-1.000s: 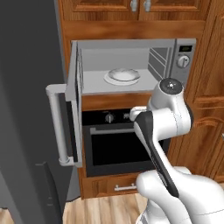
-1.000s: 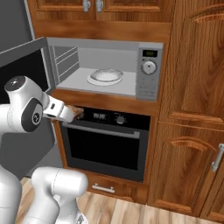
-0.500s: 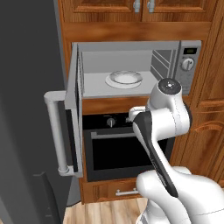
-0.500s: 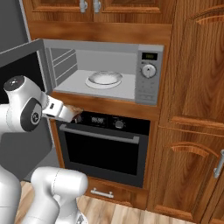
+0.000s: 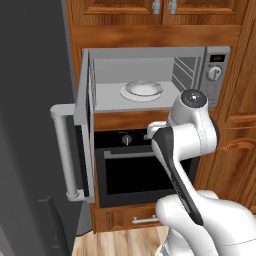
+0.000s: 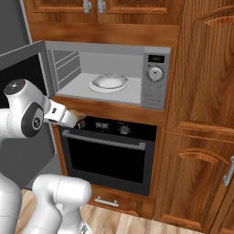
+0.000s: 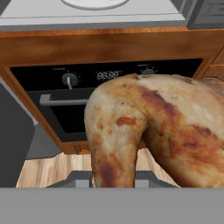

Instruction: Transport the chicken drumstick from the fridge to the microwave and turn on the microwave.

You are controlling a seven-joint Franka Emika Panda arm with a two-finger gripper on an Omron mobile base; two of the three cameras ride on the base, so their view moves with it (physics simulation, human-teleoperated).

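My gripper (image 6: 78, 118) is shut on the golden-brown chicken drumstick (image 6: 77, 114), held just below the microwave's front lip and in front of the oven's control strip. In the hand view the drumstick (image 7: 151, 131) looms large between my fingertips. The silver microwave (image 5: 216, 75) stands open, its door (image 5: 85, 135) swung out to the left, with a white plate (image 5: 142, 90) on its floor. From the right side I see the same plate (image 6: 109, 82) and the knob panel (image 6: 156, 75). The fridge (image 5: 27, 125) is a dark grey wall at the left.
A black oven (image 6: 107, 157) with a bar handle sits under the microwave, and a drawer (image 5: 142, 219) lies below it. Wooden cabinets (image 6: 205, 114) rise at the right. My own arm (image 5: 187, 135) blocks part of the oven in the left base view.
The whole picture has shifted a little and the microwave looks slightly nearer, so the camera has moved. The arm keeps the same pose with the drumstick in its grip.
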